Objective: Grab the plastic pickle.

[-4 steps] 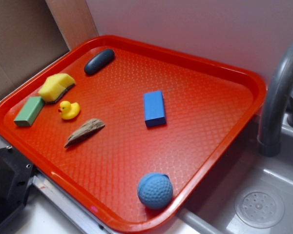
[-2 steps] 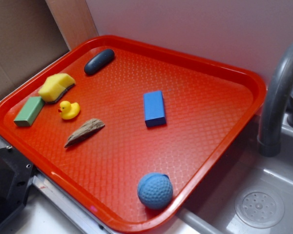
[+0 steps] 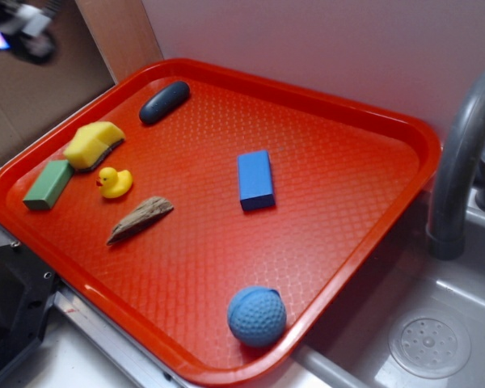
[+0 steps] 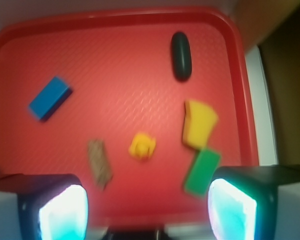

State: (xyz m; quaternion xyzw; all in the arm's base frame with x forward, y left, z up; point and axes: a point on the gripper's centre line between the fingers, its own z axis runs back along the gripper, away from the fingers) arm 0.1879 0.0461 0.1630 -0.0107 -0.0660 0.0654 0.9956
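One change: gripper [image 3: 16, 28] now in view | fingers [image 4: 65, 210] spread apart | plastic pickle [image 3: 164, 102] unmoved

Pickle [image 3: 164, 103] in tray's [image 3: 364, 113] far corner.

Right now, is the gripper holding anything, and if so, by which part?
Nothing is held. The gripper is open, high above the tray, and the plastic pickle lies untouched.
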